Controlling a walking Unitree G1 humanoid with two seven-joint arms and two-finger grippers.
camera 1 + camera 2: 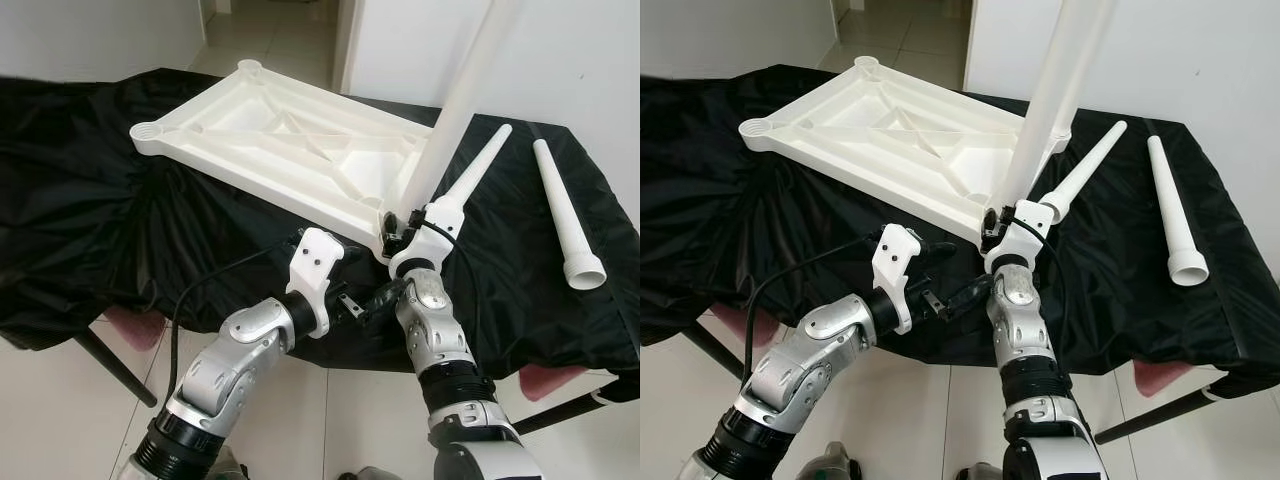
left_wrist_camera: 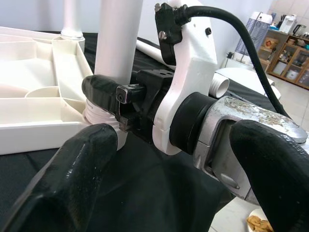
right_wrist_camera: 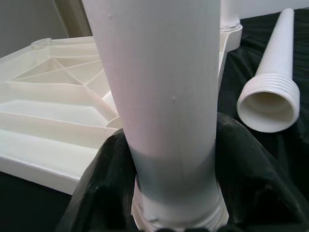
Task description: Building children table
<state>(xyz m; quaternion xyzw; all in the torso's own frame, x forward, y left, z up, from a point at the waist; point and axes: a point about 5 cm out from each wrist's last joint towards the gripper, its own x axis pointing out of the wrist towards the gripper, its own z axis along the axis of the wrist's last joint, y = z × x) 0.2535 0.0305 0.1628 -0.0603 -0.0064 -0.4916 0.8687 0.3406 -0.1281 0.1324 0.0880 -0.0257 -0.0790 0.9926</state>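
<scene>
The white children's table top (image 1: 270, 130) lies upside down on a black cloth. A white table leg (image 1: 455, 110) stands upright in the socket at its near right corner. My right gripper (image 1: 398, 226) is shut on the base of this leg; in the right wrist view its black fingers (image 3: 99, 183) clasp the leg (image 3: 164, 96) just above the threaded end. My left gripper (image 1: 362, 276) hovers open just left of the right wrist, at the cloth's front edge. Its fingers (image 2: 72, 183) stand wide apart, holding nothing.
Two more white legs lie on the cloth to the right, one close (image 1: 480, 160) to the upright leg and one farther out (image 1: 565, 215). The black cloth (image 1: 80, 220) drapes over a low support. Tiled floor (image 1: 330, 420) lies in front, a white wall (image 1: 580, 60) behind.
</scene>
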